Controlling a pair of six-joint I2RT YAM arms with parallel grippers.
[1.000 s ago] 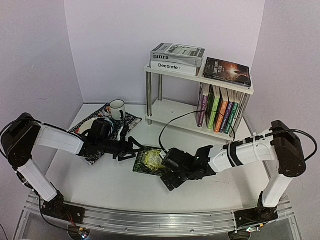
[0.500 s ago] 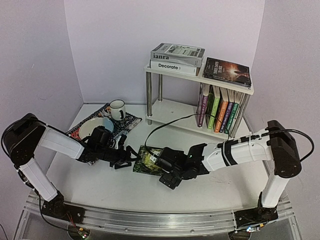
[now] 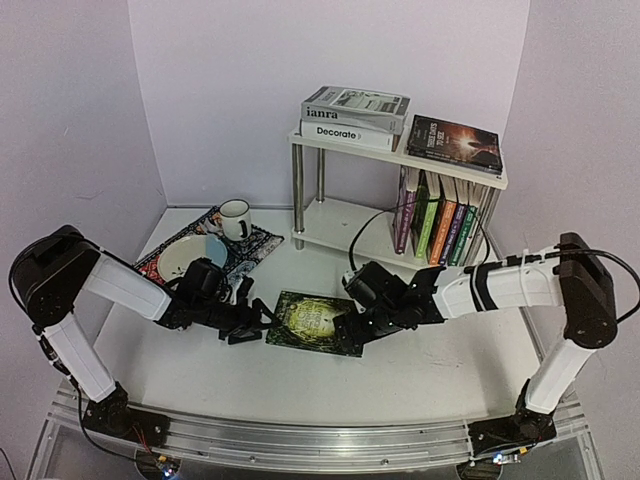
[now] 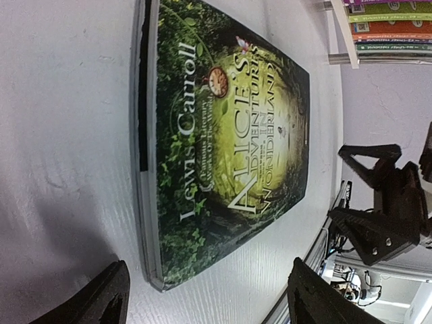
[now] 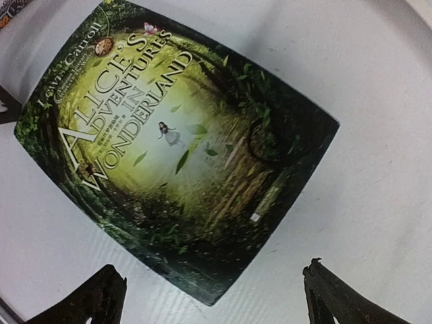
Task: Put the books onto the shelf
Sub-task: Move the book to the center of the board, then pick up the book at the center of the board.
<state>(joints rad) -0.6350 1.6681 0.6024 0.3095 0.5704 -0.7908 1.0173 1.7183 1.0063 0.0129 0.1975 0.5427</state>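
1. The table (image 3: 420, 385) is white. Both arms reach in from its near corners toward the middle.
2. The left gripper (image 3: 252, 320) sits low over the table, just beside the left edge of a green book (image 3: 312, 320). Its jaws are spread wide and nothing is between them. Whether a fingertip touches the book's edge cannot be told.
3. The right gripper (image 3: 352, 335) sits low at the book's near right corner. Its jaws are also spread wide and hold nothing. In its wrist view the book's corner points into the gap between the two fingers, clear of both.
4. The green book lies flat on the table between the two grippers, cover up. The cover reads "Alice's Adventures in Wonderland" and "Lewis Carroll". It is well apart from the shelf (image 3: 298, 190).
5. Behind the left arm lies a patterned placemat (image 3: 258, 245). A pale bowl (image 3: 185, 258) rests on it, partly hidden by the arm. A white mug (image 3: 235, 218) stands upright at the placemat's far corner.
6. The shelf stands at the far right, by the back wall.
7. On its lower board a row of upright books (image 3: 440, 225) fills the right half, leaning slightly.
8. On its top board a stack of two books (image 3: 355, 115) lies flat at the left. A dark book (image 3: 455, 140) lies flat just beside it at the right.
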